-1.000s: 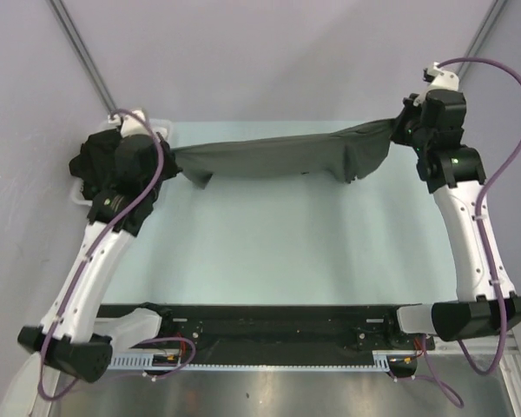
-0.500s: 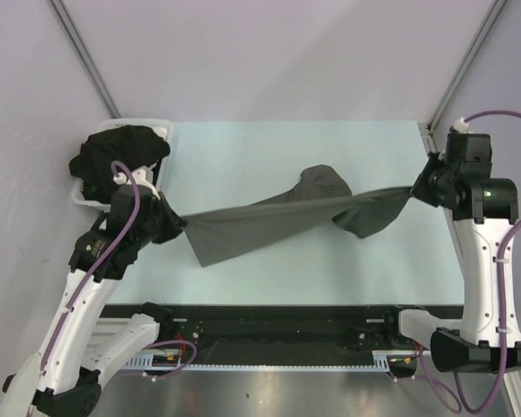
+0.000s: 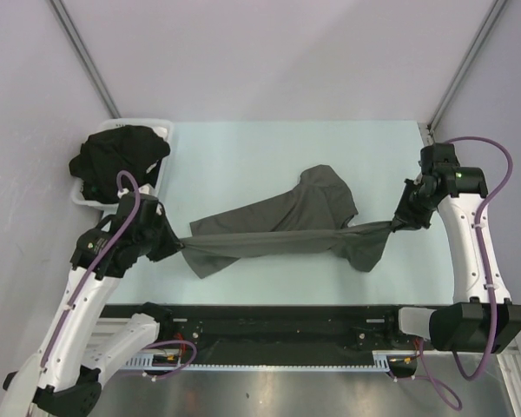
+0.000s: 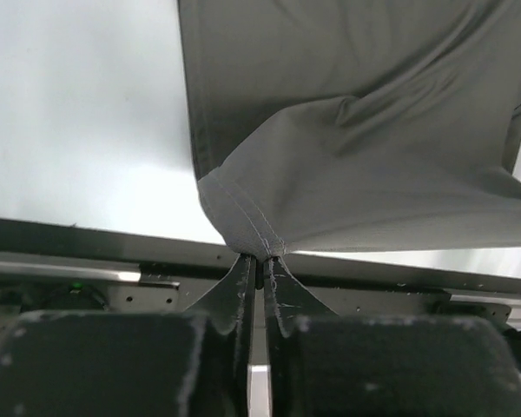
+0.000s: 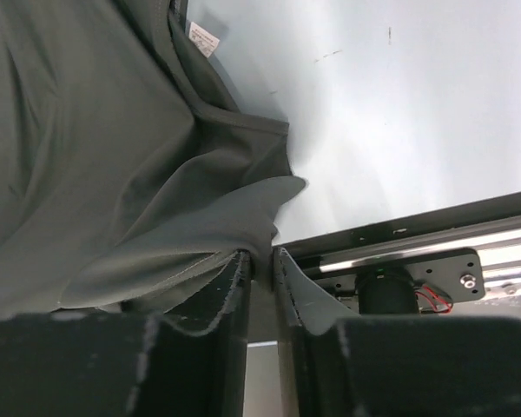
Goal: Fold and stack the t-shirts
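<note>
A charcoal grey t-shirt lies partly spread on the pale table, its near edge pulled taut between both grippers. My left gripper pinches the hem corner at the shirt's left end. In the left wrist view the cloth bunches at the tips of that gripper, whose jaws are almost together. My right gripper holds the right end. The right wrist view shows its jaws slightly apart, with a fold of the shirt between the tips. Black t-shirts are heaped at the back left.
The black heap sits in a white tray at the table's back-left corner. A black rail with the arm bases runs along the near edge. The shirt's white label shows near the collar.
Both grippers have come down and nearer with the grey shirt, which has gone from hanging stretched in the air to lying partly on the table. Only the right gripper's jaws have parted slightly.
</note>
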Motion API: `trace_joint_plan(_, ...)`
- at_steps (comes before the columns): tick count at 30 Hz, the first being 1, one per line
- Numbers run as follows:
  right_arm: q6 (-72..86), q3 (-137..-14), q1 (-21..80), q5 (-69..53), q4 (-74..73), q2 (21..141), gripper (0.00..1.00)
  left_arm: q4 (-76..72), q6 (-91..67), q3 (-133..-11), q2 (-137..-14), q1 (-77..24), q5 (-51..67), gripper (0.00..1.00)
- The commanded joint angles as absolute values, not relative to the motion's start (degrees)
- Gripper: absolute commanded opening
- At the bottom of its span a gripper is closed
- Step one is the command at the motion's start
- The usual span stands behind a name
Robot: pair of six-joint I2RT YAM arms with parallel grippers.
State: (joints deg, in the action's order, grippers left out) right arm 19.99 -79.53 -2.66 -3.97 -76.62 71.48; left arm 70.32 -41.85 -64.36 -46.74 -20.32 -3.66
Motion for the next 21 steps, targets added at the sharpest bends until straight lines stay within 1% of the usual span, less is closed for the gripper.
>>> trace_joint_plan(1, 19.78, -80.42, -3.69, -4.22, -82.97, 72.07, 0.23, 75.84, -42.28, -70.13, -46.23, -20.30, -5.36, 0.14)
trace_joint_plan(3, 19.78, -81.38, -3.78, -4.31, -82.71, 72.51, 0.23, 76.64, -41.14, -72.59, -47.19, -20.30, -7.28, 0.18)
trace_joint_plan(7, 19.77, -83.58, -3.78, -3.26, -82.36, 73.56, 0.24, 78.22, -39.73, -76.37, -48.86, -20.30, -8.96, 0.18)
trace_joint_plan(8, 19.78, -83.84, -3.87, -2.90, -82.18, 73.83, 0.22, 78.05, -39.38, -77.42, -49.13, -20.22, -8.88, 0.17)
trace_joint_plan(12, 20.56, -84.99, -4.22, -2.90, -80.16, 76.45, 0.21, 77.52, -39.55, -77.70, -49.13, -20.30, -6.51, 0.17)
trace_joint_plan(15, 22.06, -84.55, -4.31, -2.11, -75.69, 78.48, 0.22, 74.63, -39.38, -74.45, -48.43, -20.30, -6.94, 0.19)
trace_joint_plan(19, 24.34, -84.02, -3.69, -3.86, -64.20, 84.35, 0.25, 64.55, -38.59, -66.56, -48.86, -20.22, -8.51, 0.20)
trace_joint_plan(21, 25.22, -84.29, -3.34, -4.83, -60.14, 86.65, 0.28, 60.31, -37.97, -64.61, -50.09, -20.30, -9.57, 0.22)
